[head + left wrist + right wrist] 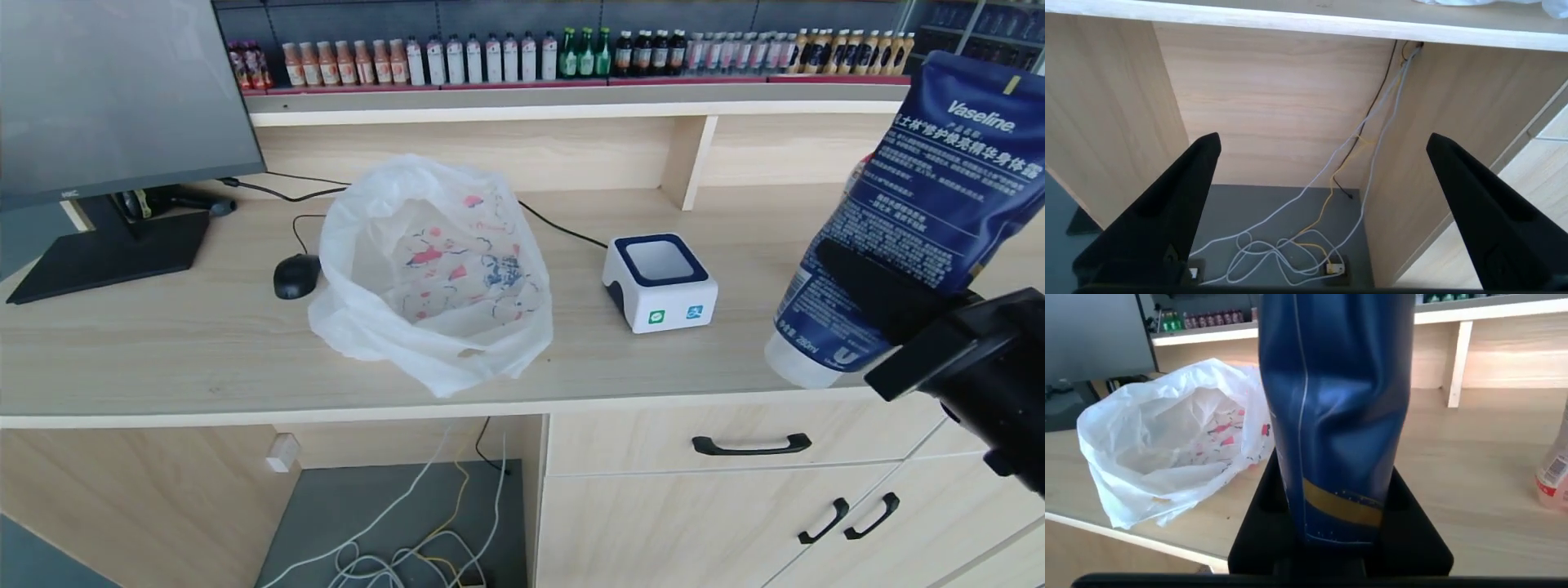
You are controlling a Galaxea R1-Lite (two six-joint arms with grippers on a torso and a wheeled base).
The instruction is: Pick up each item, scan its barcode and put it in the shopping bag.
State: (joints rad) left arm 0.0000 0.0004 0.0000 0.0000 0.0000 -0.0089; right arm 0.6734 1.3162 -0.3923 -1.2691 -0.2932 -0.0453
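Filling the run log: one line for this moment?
right gripper shut on blue tube, right of scanner | left gripper open, below counter | shopping bag open

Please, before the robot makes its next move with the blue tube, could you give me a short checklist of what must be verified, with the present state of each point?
1. Grip: the right hand is shut on the blue tube, cap end down: ok.
2. Barcode turned toward the scanner: cannot tell; no barcode can be made out.
3. Way to the scanner: bare counter lies between tube and scanner: ok.
4. Mouth of the shopping bag: open, on the scanner's left: ok.
5. Position of the left hand: open, below the counter edge, out of the way: ok.
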